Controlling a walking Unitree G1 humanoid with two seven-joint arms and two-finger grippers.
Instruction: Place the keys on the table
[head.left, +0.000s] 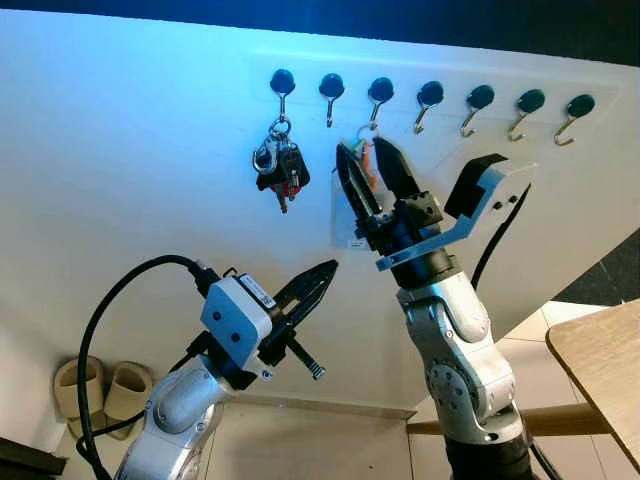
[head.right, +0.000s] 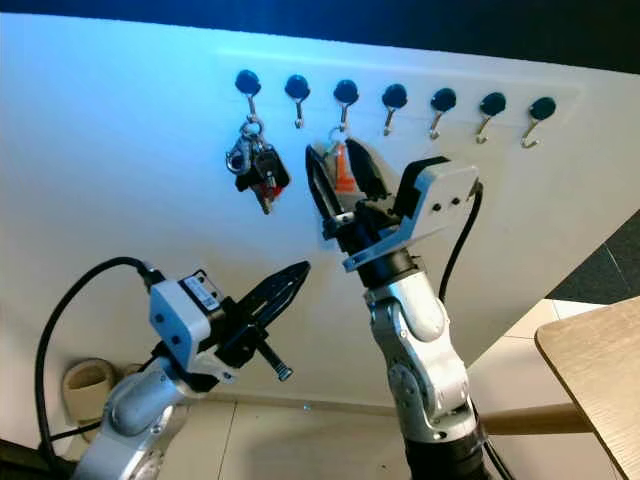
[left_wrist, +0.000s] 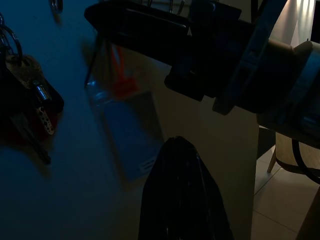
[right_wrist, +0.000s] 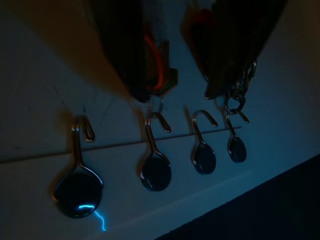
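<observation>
The keys (head.left: 279, 165) hung from the first hook (head.left: 282, 83) of the wall row, a dark bunch with a silver clasp and a red tag, long axis vertical. The right gripper (head.left: 366, 178), fingers apart, straddled an orange-tabbed clear tag (head.left: 366, 165) on the third hook, so the keys lay at its nine o'clock. The left gripper (head.left: 318, 279), fingers together, pointed up from below, keys near its eleven o'clock. The right arm looked nearer. The table (head.left: 606, 360) stood at four o'clock.
</observation>
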